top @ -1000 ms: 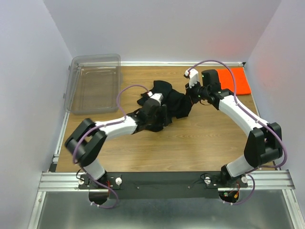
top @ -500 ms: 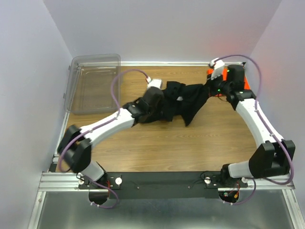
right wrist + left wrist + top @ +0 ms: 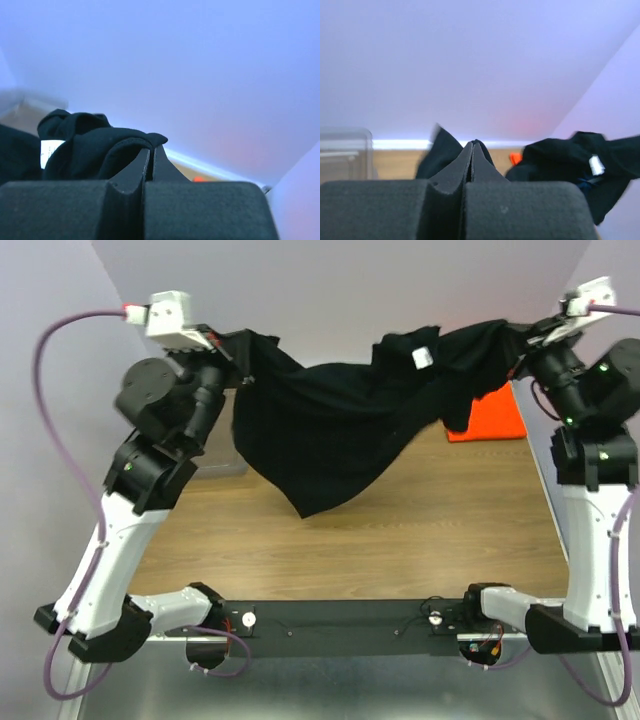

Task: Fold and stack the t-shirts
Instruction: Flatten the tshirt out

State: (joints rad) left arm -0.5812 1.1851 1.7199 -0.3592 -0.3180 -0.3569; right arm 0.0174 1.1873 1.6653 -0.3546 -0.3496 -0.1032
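Observation:
The black t-shirt (image 3: 340,430) hangs stretched in the air between both raised arms, its lower fold drooping toward the table. My left gripper (image 3: 238,358) is shut on its left edge at the upper left; in the left wrist view the cloth (image 3: 442,150) shows behind the closed fingertips (image 3: 479,152). My right gripper (image 3: 522,340) is shut on the shirt's right end at the upper right; in the right wrist view the black fabric (image 3: 95,145) bunches over the closed jaws. A white neck tag (image 3: 423,357) faces up. The orange t-shirt (image 3: 490,418) lies folded at the back right.
The clear plastic bin (image 3: 215,455) stands at the back left, mostly hidden behind my left arm and the hanging cloth. Wooden table (image 3: 400,530) lies below the shirt. White walls close in the back and both sides.
Both arms rose high and spread apart, lifting the black t-shirt off the table and stretching it out. The left gripper closed on the cloth.

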